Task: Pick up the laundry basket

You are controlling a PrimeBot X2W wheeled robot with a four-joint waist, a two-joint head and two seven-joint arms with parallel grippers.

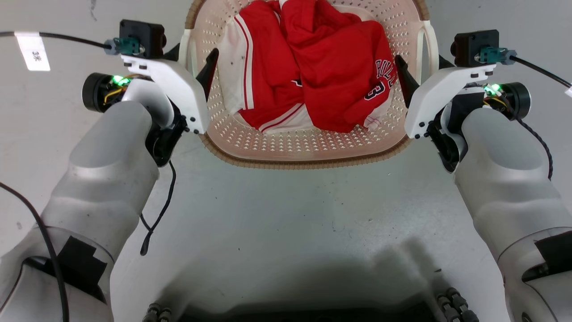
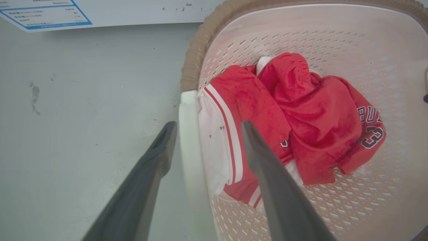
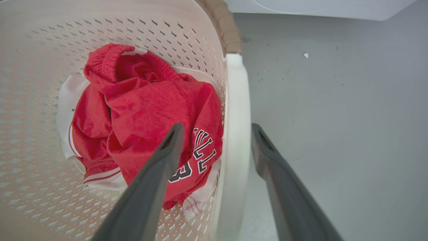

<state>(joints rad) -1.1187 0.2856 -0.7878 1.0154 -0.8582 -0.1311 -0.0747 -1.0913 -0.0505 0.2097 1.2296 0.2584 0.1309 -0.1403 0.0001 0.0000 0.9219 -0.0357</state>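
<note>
The laundry basket stands on the grey floor at the top centre of the head view, cream and perforated with a brown woven rim. Red and white jerseys lie bunched inside it. My left gripper is open and straddles the basket's white left handle, one finger inside the basket and one outside. On the other side my right gripper is open astride the right handle in the same way. Neither pair of fingers presses on its handle. The far end of the basket is cut off by the head view's top edge.
Bare grey floor lies between the basket and my base. A blue-bordered printed sheet lies beyond the left handle. A white appliance edge stands beyond the right handle. A black cable hangs from my left forearm.
</note>
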